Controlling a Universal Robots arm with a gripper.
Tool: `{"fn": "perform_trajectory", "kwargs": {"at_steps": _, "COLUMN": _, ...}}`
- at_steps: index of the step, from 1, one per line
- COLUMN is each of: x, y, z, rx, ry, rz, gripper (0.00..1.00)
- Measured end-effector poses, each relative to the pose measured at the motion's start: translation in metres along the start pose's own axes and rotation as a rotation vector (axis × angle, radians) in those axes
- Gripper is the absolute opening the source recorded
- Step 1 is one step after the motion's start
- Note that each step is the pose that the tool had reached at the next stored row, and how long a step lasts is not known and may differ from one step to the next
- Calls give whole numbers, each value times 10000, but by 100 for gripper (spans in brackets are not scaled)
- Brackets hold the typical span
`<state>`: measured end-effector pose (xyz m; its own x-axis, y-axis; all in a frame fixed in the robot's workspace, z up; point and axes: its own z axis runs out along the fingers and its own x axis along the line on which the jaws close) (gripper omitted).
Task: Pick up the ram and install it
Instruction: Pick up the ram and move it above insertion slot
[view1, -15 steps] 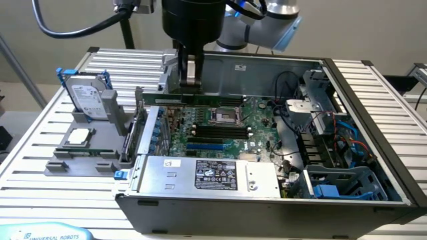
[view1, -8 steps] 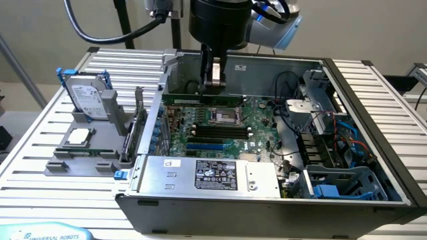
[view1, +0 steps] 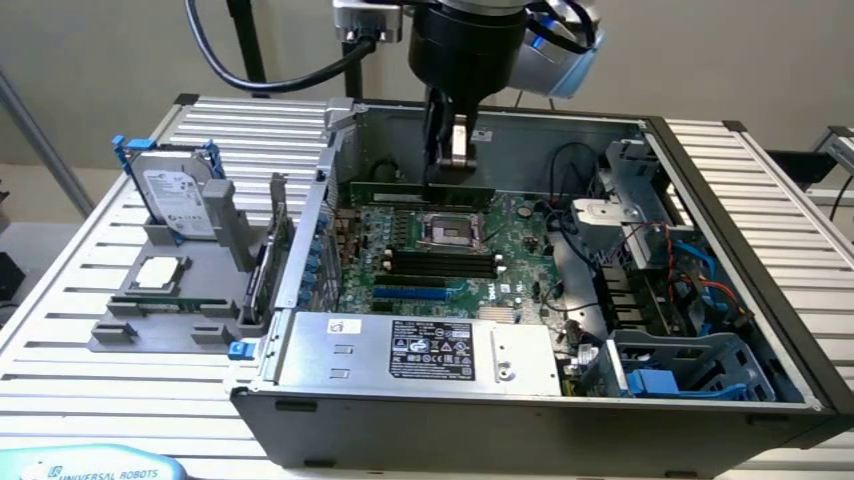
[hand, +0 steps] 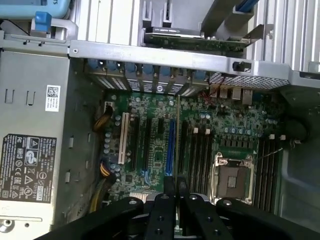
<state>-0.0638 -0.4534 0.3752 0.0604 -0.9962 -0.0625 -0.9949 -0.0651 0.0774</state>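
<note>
The gripper (view1: 457, 178) (hand: 176, 187) was clenched on the ram (view1: 394, 191) (hand: 178, 140). It held the green stick on edge over the motherboard (view1: 514, 262) near the CPU socket (view1: 447, 232) (hand: 232, 176), with the black memory slots (view1: 441, 263) alongside that socket.

I log an open grey metal computer case (view1: 534, 430) on a slatted aluminium table (view1: 107, 400). Inside it: green motherboard (view1: 514, 255) with empty square processor socket (view1: 447, 230), and a silver power supply box (view1: 427, 348) with a black label. On the exterior view's left, a grey plastic fixture (view1: 160, 325) carries an upright silver hard drive (view1: 174, 190), a silver square processor chip (view1: 158, 270) and a dark upright expansion card (view1: 274, 260).
</note>
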Motion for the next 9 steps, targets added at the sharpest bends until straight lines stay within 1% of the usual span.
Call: {"fn": "perform_trajectory", "kwargs": {"at_steps": 9, "x": -297, "y": -106, "z": 174, "rx": 2, "ry": -31, "rz": -3, "gripper": 13}}
